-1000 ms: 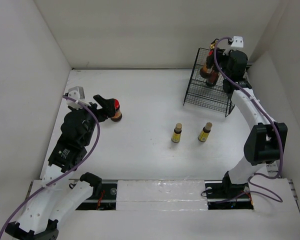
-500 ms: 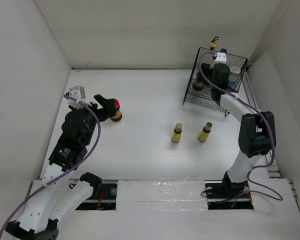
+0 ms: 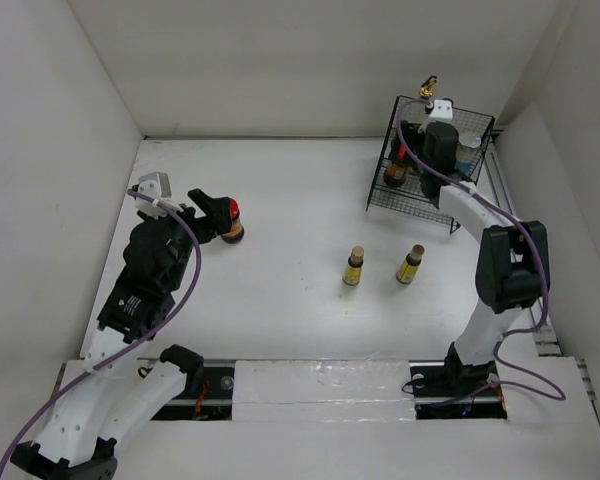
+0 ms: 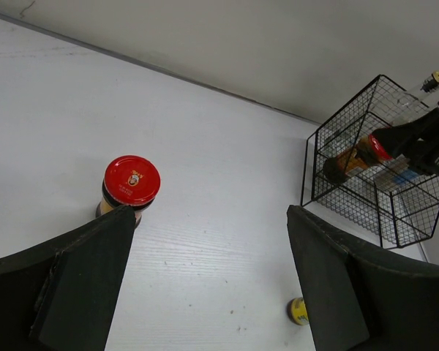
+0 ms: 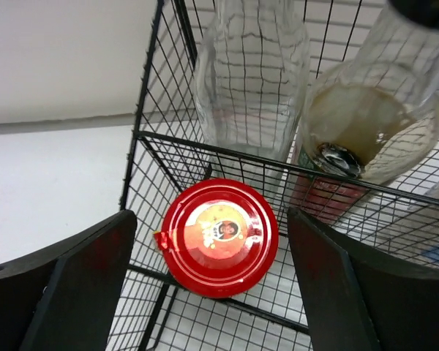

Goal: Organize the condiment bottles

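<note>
Right pincer (image 5: 211, 219) apart, left pincer (image 4: 211, 234) apart | basket (image 3: 412, 203): red-capped jar (image 5: 219, 241), clear bottle (image 5: 252, 73), brown-sauce bottle (image 5: 366, 124)

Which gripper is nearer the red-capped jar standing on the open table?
Left. The left gripper sits beside the red-capped jar; the right gripper is at the black wire basket.

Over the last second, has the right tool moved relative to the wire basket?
Yes. In the top view the right tool has shifted slightly left and toward the front, still above the left side of the wire basket.
</note>
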Motion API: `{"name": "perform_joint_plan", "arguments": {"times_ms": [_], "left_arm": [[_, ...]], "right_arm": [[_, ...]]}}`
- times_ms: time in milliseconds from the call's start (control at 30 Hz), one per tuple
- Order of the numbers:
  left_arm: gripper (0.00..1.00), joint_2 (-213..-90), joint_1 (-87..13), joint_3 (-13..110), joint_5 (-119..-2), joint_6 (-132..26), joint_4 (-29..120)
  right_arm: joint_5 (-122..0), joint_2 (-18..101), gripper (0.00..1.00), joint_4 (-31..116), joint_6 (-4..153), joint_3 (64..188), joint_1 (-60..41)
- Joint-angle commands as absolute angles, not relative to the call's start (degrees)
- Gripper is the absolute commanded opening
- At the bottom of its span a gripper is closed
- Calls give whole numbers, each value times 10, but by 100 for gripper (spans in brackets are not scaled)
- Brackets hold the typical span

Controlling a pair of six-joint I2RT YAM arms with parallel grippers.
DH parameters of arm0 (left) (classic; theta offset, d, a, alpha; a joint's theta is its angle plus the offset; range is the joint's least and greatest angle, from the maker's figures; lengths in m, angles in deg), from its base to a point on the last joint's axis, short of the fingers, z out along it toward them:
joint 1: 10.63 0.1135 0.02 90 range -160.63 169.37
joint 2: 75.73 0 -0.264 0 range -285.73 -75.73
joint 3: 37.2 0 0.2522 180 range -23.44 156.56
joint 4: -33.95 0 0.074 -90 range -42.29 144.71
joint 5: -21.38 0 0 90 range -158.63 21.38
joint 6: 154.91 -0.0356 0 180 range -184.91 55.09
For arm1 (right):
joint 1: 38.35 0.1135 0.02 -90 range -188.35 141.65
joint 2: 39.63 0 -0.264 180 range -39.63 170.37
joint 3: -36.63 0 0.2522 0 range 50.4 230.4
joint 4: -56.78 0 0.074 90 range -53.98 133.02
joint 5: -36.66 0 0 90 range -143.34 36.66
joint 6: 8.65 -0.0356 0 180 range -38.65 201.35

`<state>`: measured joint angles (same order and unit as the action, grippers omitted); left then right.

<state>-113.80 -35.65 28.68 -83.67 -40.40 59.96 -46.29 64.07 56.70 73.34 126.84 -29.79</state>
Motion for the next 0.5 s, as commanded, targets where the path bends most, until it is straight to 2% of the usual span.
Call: {"name": "perform_joint_plan", "arguments": {"times_ms": [0, 100, 167, 233, 300, 333, 400, 433, 467], "left_arm": [[81, -1135, -353, 297, -833, -410, 576], [81, -1130, -353, 297, -840, -410, 576], [81, -1130, -353, 297, -846, -405, 576], [81, -1125, -353, 297, -852, -400, 576], [81, -1125, -353, 297, -861, -394, 582], [81, -1125, -353, 297, -866, -394, 582], [81, -1119, -353, 297, -874, -388, 587], [82, -1119, -353, 297, -883, -388, 587], [82, -1113, -353, 297, -890, -383, 587]], "right_arm": [[-455, 570, 89, 579, 727, 1301, -293], [-480, 534, 88, 579, 735, 1286, -275], [-519, 517, 62, 579, 754, 1279, -250], [-599, 517, 19, 579, 754, 1279, -208], [-653, 533, 12, 573, 771, 1279, -168], [-689, 544, 12, 573, 777, 1286, -125], [-700, 580, 27, 566, 801, 1303, -76], [-700, 594, 39, 558, 810, 1310, -51], [-700, 609, 68, 552, 819, 1319, -9]]}}
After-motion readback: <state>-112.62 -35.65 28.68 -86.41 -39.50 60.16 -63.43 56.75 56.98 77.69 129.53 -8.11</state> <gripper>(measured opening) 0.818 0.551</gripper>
